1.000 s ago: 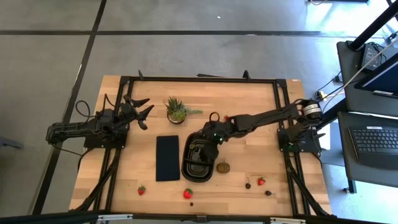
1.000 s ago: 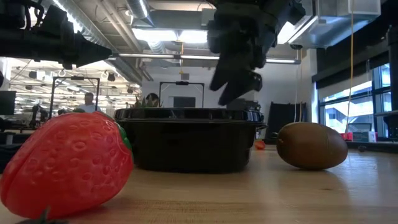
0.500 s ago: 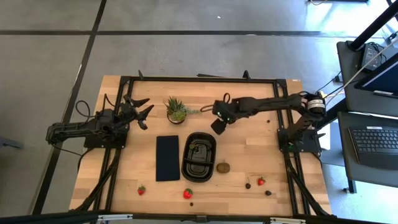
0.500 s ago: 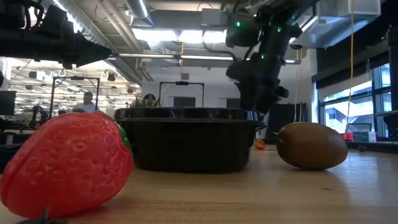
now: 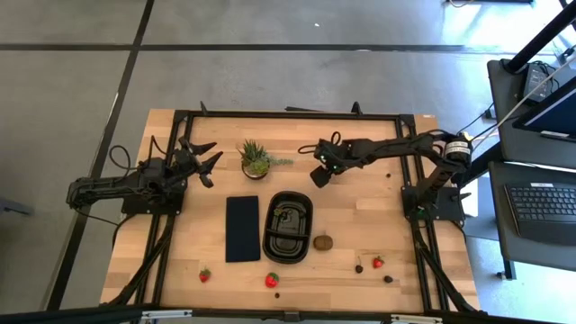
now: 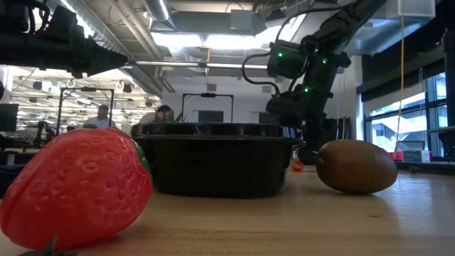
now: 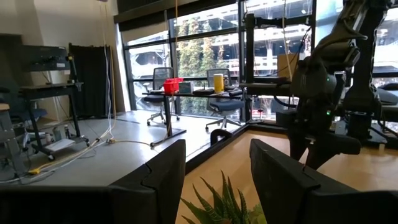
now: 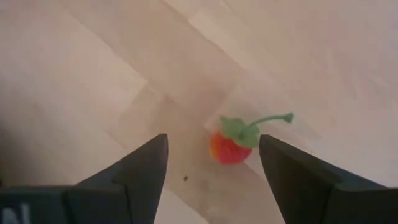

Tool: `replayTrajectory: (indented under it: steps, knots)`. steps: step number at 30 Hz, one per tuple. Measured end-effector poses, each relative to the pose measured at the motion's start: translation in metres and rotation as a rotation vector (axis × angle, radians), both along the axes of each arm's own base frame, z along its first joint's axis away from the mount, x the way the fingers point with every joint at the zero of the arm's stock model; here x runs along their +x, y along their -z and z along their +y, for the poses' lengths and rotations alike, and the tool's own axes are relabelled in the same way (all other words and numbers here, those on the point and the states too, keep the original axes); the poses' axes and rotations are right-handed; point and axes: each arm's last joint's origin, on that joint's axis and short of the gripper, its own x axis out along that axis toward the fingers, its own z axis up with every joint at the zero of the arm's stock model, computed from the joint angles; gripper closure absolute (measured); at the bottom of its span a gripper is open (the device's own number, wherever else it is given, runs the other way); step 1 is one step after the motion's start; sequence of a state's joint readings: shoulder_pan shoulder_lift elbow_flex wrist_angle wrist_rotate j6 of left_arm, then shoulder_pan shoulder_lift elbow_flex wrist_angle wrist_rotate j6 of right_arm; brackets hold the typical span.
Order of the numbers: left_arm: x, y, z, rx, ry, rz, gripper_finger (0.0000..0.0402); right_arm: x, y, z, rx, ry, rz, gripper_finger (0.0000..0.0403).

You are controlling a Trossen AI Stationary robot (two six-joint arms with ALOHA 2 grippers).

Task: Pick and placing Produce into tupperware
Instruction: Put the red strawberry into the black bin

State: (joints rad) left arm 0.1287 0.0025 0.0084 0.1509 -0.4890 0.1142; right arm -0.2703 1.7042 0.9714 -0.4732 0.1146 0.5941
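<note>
My right gripper [image 5: 319, 174] [image 8: 212, 142] is open and points down over the table's far middle. A small red strawberry with a green stem [image 8: 233, 144] lies on the wood between its fingers, untouched. The black tupperware [image 5: 287, 226] [image 6: 217, 160] stands on the table nearer the near edge. The brown kiwi [image 5: 323, 241] [image 6: 355, 166] lies to its right. Strawberries [image 5: 205, 274] [image 5: 272, 280] [image 5: 378, 263] and dark berries [image 5: 359, 267] [image 5: 388, 279] rest near the near edge. My left gripper [image 5: 209, 157] [image 7: 217, 155] waits open at the far left.
A spiky green potted plant [image 5: 256, 159] stands left of the right gripper, close to it. A flat dark panel [image 5: 242, 228] lies left of the tupperware. A black frame [image 5: 288, 114] runs round the table's edges. Bare wood stretches right of the tupperware.
My right gripper has come down from over the tupperware and swung toward the table's far edge, then a little to the right. It now hangs over the small strawberry near the plant. The fruits and the tupperware have stayed in place.
</note>
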Motion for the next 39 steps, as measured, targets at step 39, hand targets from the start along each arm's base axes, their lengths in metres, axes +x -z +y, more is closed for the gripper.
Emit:
replayTrajectory:
  steps: [39]
  knots:
    - [0.0, 0.0, 0.0, 0.001, 0.0, 0.001, 0.023, -0.004, 0.034, -0.005, 0.004, 0.021, 0.053, 0.0273]
